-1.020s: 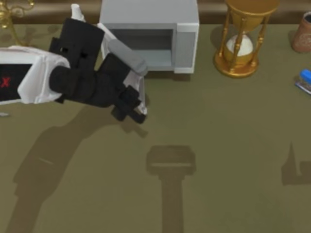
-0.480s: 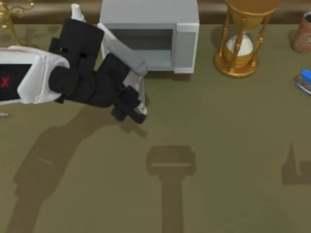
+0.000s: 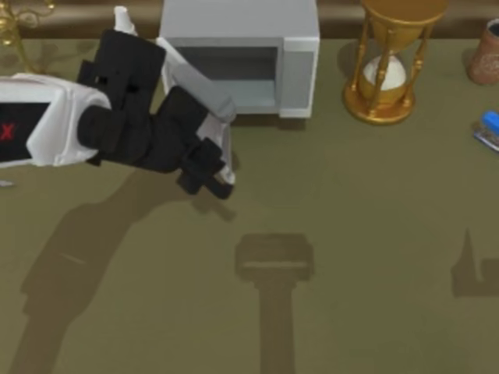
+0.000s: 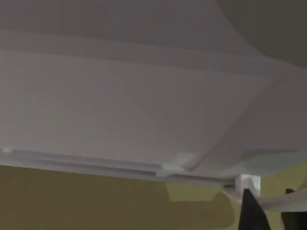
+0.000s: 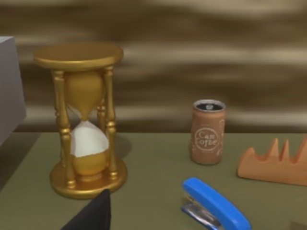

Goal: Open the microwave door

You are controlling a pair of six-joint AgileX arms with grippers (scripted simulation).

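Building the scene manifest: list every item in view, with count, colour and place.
microwave: 1, light grey, back of table, left of centre
microwave door: 1, grey, swung open toward the left
hourglass: 1, gold, right of the microwave
can: 1, brown, back right
stapler: 1, blue, right edge
orange rack: 1, far right
gold stand: 1, back left corner
table: 1, olive
left end effector: 1, black, at the door's edge
right end effector: 1, black, only partly seen

Light-grey microwave (image 3: pixel 242 31) — gold hourglass (image 5: pixel 85 120) with white sand, brown can (image 5: pixel 207 132), blue stapler (image 5: pixel 216 203) — on olive table (image 3: pixel 351 234).
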